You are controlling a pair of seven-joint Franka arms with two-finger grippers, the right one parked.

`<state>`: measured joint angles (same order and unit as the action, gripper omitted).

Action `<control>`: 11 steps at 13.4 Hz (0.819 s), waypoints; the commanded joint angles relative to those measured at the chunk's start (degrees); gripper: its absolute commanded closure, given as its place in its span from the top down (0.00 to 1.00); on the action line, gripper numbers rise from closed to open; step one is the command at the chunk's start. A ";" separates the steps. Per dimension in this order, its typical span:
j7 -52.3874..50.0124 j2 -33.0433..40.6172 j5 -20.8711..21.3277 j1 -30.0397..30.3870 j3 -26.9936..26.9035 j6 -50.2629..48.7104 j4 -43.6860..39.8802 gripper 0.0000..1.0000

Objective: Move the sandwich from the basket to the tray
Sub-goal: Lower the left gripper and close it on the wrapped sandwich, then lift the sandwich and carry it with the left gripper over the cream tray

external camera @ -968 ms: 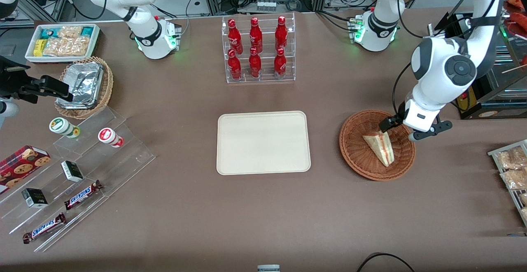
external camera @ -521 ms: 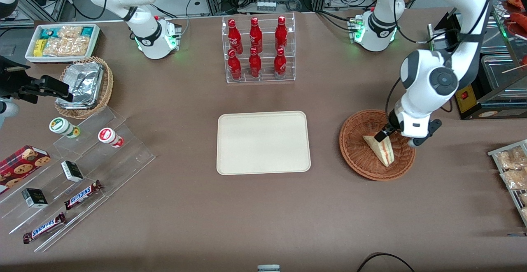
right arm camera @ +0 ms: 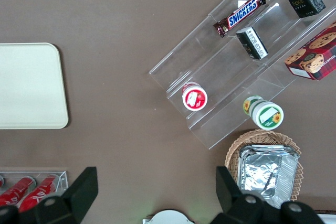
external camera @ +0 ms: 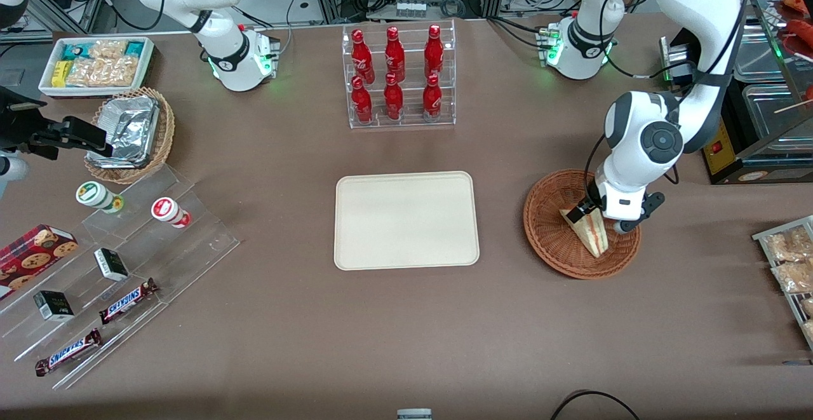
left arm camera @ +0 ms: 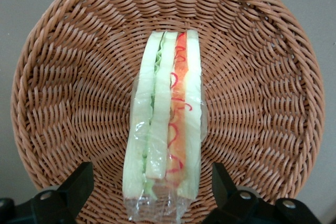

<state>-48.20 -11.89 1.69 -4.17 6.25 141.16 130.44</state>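
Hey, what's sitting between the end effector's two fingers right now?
The sandwich lies between the open end effector's fingers, untouched, in the basket. The left wrist view shows this.

sandwich [left arm camera: 164, 124]: white bread, red and green layers
basket [external camera: 551, 242]: reddish-brown weave
tray [external camera: 406, 220]: cream-beige
gripper [left arm camera: 152, 195]: black, above basket

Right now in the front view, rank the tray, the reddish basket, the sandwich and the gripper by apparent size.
1. tray
2. basket
3. sandwich
4. gripper: it sits over the sandwich, open, nearer the camera and partly hidden by the wrist, so its rank is unsure.
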 commanded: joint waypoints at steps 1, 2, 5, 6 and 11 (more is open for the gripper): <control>1.43 -0.86 1.03 -0.05 -0.01 0.26 -0.89 0.00; 3.70 -0.86 1.03 0.12 -0.10 -0.18 -1.15 0.00; 5.30 -0.86 1.03 -0.05 -0.10 -6.91 -7.18 0.00; 6.00 -1.64 0.95 -0.23 0.08 -13.22 -11.39 0.00; 7.67 -2.88 0.77 -7.33 0.60 -24.09 -20.22 0.00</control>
<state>-41.44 -13.17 2.03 -8.38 6.86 118.69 112.76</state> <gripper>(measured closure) 0.859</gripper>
